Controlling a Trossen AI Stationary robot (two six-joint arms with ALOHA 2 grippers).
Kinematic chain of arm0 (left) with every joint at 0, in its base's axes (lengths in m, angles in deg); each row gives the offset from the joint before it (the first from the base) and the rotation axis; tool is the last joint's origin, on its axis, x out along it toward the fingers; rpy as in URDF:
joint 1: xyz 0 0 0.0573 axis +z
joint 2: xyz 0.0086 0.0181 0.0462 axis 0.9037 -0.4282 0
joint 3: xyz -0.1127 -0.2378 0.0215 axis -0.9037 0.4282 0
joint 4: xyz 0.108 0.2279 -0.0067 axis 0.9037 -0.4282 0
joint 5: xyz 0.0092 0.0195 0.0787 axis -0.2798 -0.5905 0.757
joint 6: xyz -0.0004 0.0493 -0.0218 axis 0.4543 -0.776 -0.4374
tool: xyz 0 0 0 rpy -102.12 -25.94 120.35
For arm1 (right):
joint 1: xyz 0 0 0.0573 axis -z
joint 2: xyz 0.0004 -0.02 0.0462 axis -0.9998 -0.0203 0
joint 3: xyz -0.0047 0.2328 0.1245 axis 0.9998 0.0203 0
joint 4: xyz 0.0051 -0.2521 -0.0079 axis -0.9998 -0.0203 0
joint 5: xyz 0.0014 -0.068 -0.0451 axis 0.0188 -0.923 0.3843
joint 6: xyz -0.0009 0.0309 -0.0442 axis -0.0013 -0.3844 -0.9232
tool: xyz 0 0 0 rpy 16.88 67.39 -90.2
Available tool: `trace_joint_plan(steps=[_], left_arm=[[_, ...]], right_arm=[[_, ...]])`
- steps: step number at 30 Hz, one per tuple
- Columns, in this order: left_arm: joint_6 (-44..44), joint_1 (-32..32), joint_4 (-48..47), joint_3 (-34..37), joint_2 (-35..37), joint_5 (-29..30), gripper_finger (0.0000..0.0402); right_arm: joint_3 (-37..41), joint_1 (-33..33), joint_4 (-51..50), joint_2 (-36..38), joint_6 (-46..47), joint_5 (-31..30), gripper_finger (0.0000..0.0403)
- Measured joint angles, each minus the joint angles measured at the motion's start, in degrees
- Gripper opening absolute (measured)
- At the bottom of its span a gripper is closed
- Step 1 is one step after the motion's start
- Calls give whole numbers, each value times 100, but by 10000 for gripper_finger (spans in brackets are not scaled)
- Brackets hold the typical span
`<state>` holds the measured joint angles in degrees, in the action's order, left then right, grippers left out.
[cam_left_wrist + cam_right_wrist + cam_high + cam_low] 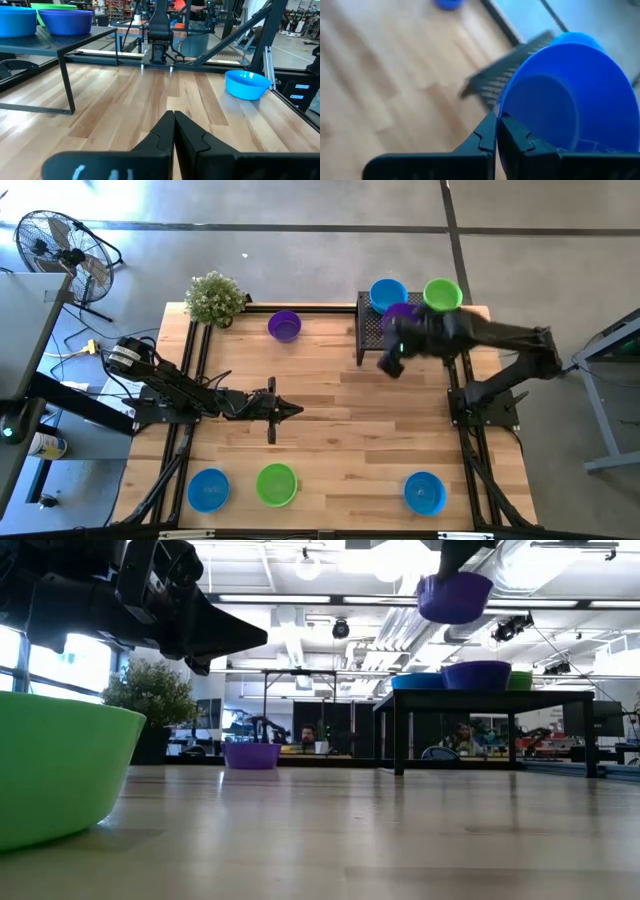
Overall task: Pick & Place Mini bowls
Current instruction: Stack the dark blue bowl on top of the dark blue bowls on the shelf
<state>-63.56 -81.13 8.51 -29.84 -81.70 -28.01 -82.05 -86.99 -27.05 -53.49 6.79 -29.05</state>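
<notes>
The right pincer (496, 131), at the upper right of the high view, is pinched on the rim of a purple mini bowl (455, 596), holding it in the air above the black stand (372, 330). Blue (387, 293) and green (442, 293) bowls sit on that stand. The left pincer (174, 131) is pressed together with nothing in it, left of centre over the tabletop (330, 430).

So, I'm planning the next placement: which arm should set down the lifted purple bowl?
Right. The right gripper is shut on the purple bowl, raised near the black stand; the left gripper sits shut, empty, mid-table.
</notes>
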Motion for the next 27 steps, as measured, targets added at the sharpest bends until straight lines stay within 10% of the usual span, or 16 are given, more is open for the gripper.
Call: trace_joint_plan(steps=[12,27], left_arm=[[0,2,-4,0,0,0,1],[-1,1,-28,0,-1,-4,1]], right_arm=[[589,2236,72,0,-1550,774,4],[1347,2874,696,31,-1699,1542,22]])
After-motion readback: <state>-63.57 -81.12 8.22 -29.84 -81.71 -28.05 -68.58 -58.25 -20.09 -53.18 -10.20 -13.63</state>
